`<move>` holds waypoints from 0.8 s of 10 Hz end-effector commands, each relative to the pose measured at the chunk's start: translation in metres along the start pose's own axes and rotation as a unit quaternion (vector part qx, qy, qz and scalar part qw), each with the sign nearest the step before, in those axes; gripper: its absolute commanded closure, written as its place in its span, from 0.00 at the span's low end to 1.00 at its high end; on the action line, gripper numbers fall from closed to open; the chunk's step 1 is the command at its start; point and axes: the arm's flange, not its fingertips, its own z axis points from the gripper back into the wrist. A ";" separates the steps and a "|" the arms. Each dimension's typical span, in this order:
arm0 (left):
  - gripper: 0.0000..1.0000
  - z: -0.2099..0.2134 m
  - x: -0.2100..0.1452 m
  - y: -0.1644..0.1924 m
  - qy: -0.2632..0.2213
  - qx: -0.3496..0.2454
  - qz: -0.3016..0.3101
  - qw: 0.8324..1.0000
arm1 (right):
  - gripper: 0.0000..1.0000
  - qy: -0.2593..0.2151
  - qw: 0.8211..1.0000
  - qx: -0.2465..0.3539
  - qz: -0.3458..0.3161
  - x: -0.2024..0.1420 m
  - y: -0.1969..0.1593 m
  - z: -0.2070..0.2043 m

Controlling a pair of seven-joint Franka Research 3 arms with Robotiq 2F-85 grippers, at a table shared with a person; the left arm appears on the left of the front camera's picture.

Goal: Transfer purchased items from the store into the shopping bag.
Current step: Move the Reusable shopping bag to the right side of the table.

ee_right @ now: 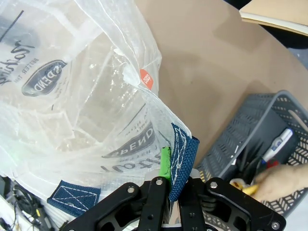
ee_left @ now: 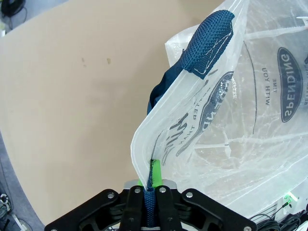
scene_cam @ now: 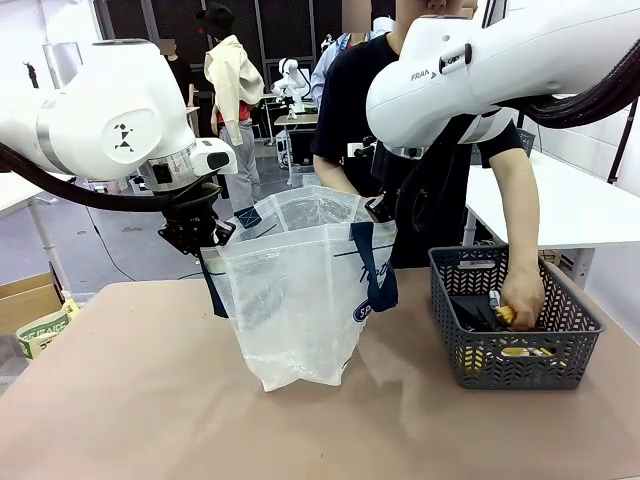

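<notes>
Frosted plastic takes up most of my screens: the shopping bag (scene_cam: 295, 300) stands upright on the brown desk (scene_cam: 120, 400), roughly mid-desk, and its mouth is held open from both sides. My left end effector (ee_left: 150, 180) is clamped narrow on the bag's rim. A navy strap (ee_left: 153, 192) runs between its fingers, and a green pad (ee_left: 155, 168) presses against the plastic just above them. My right end effector (ee_right: 172, 179) is pinched shut in the same way on the opposite rim, where it grips the stitched end of the other navy handle (ee_right: 184, 153) together with the plastic edge. From the front camera, that handle's loop hangs down the bag's outer face beside the navy oval logo. The dark grey basket (scene_cam: 515, 365) sits on the desk to my right of the bag, near it but not touching, and it is clearly lower than the bag. The person on the far side has one hand (scene_cam: 522, 297) down inside the basket, with the fingers on a small yellow object (scene_cam: 505, 316). A white-and-blue tube (ee_right: 279, 141) leans against the basket's inner wall, and dark items lie beside it that I cannot make out clearly. The bag's walls are creased and translucent, with dark lettering showing through.
</notes>
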 end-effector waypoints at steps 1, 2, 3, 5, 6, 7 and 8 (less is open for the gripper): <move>1.00 0.000 -0.001 0.004 0.001 0.002 0.004 1.000 | 1.00 0.006 1.000 0.000 -0.008 -0.001 -0.002 0.001; 1.00 0.000 -0.001 0.004 0.001 0.002 0.004 1.000 | 1.00 0.000 1.000 0.000 0.000 0.000 0.000 0.000; 1.00 0.000 0.000 0.000 0.000 0.000 0.000 1.000 | 1.00 0.007 1.000 -0.001 -0.001 -0.001 0.000 0.000; 1.00 0.000 0.003 0.001 0.007 0.013 0.001 1.000 | 1.00 0.022 1.000 -0.007 -0.008 -0.002 -0.001 -0.001; 1.00 0.000 0.004 0.005 0.010 0.017 0.004 1.000 | 1.00 0.031 0.999 -0.013 -0.012 -0.002 -0.003 -0.002; 1.00 -0.001 0.004 0.008 0.013 0.021 0.006 1.000 | 1.00 0.039 0.999 -0.014 -0.013 -0.003 -0.004 -0.004; 1.00 -0.001 0.004 0.010 0.014 0.024 0.005 1.000 | 1.00 0.050 0.999 -0.016 -0.011 -0.004 -0.005 -0.004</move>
